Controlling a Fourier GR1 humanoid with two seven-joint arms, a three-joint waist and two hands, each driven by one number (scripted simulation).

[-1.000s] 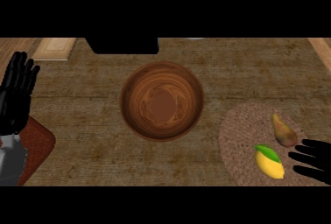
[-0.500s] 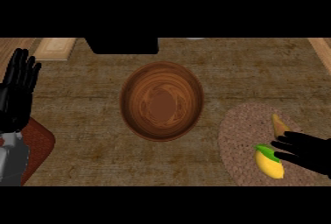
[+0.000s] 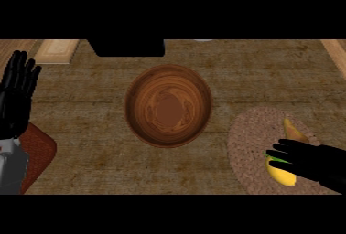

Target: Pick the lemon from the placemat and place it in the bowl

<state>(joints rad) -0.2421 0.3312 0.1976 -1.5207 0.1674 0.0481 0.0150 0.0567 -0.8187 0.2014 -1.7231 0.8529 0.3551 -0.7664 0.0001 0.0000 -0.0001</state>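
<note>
At the left edge the left hand point(image 3: 17, 98) rests open, fingers straight up, holding nothing; a reddish-brown object point(image 3: 39, 153) lies by its forearm. The wooden bowl point(image 3: 138, 121) stands empty in the middle, so the placing is not yet done. On the right, the lemon point(image 3: 280, 172) is on the round placemat point(image 3: 249, 151), partly under the right hand point(image 3: 312, 161), whose fingers reach across it; whether they grip it I cannot tell. A second yellowish piece point(image 3: 296, 132) lies just beside, nothing blocks the bowl
</note>
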